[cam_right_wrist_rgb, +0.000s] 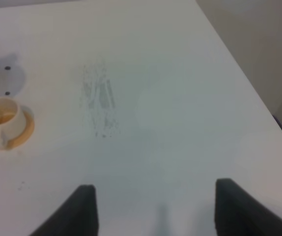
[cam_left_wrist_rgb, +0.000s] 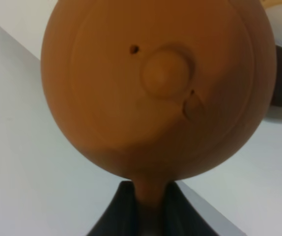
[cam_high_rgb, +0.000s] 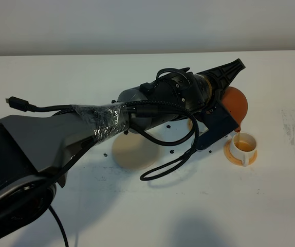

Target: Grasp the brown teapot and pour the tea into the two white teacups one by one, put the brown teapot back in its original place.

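My left gripper (cam_high_rgb: 228,98) reaches across to the right and is shut on the brown teapot's (cam_high_rgb: 236,103) handle; in the left wrist view its dark fingers (cam_left_wrist_rgb: 124,211) pinch the handle below the round lidded body (cam_left_wrist_rgb: 155,93). The teapot is tipped, with its spout just over a white teacup (cam_high_rgb: 242,146) on an orange saucer. That teacup (cam_right_wrist_rgb: 1,118) holds amber tea. The other teacup is hidden behind the arm; only an orange sliver (cam_high_rgb: 190,123) shows there. The cream coaster (cam_high_rgb: 132,152) lies bare to the left. My right gripper (cam_right_wrist_rgb: 153,211) is open over bare table.
The left arm's cable loop (cam_high_rgb: 168,164) hangs low between the coaster and the cup. A grey scuff mark (cam_right_wrist_rgb: 99,101) is on the white table right of the cup. The table's right edge (cam_right_wrist_rgb: 239,64) runs well away from it.
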You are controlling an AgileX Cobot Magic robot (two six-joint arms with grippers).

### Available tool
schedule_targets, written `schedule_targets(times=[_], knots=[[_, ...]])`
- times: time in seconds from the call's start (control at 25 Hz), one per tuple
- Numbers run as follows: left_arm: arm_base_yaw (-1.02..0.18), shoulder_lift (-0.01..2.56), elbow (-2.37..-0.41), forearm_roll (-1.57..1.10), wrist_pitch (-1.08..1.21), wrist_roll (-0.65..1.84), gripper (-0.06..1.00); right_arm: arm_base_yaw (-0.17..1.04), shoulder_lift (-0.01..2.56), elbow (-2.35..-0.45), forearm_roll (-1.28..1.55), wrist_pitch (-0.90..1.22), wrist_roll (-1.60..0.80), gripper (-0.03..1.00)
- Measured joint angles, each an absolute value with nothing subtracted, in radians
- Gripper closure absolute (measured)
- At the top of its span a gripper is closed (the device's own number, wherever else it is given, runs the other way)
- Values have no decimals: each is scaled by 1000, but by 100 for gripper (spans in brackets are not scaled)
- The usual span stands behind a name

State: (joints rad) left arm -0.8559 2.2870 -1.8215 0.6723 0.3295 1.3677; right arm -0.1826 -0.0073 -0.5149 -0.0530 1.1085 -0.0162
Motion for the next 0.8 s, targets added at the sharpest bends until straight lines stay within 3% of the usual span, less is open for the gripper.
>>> schedule_targets(times=[0.8], knots=[[-864,2287,-1821,712,305,1386,85,-183,-7,-515,-53,1108,-16,45]])
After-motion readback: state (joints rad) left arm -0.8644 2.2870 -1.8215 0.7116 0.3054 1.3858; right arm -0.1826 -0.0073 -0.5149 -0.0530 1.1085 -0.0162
